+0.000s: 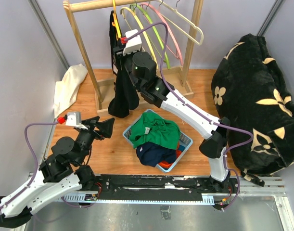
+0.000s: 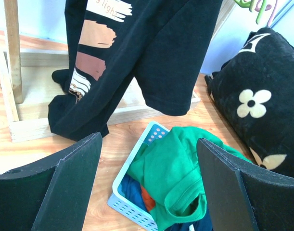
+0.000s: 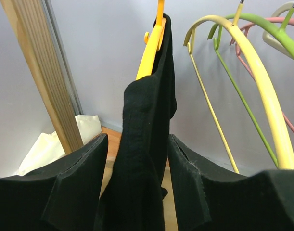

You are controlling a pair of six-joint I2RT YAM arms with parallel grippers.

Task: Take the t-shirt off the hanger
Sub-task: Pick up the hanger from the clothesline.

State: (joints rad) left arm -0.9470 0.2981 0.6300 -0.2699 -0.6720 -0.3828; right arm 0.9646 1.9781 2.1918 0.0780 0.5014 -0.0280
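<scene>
A black t-shirt [image 1: 122, 91] with painted stripes [image 2: 96, 45] hangs from an orange hanger [image 3: 150, 48] on the wooden rack. My right gripper [image 3: 137, 139] is up at the shirt's shoulder [image 3: 147, 144], one finger on each side of the bunched fabric. A sliver of floor shows between the left finger [image 3: 84, 173] and the cloth, so the jaws stand open around it. In the top view that gripper [image 1: 121, 48] sits just under the rail. My left gripper [image 1: 101, 126] is at mid height, open and empty, its fingers [image 2: 74, 168] framing the basket and the shirt's hem.
A light blue basket [image 1: 187, 142] holds green [image 2: 185, 173], navy and orange clothes. Yellow [image 3: 262, 77], green, pink and cream hangers hang empty to the right. The rack's wooden post [image 1: 84, 57] stands left, a white cloth [image 1: 70, 86] beyond it. A black flowered blanket [image 1: 257, 96] fills the right.
</scene>
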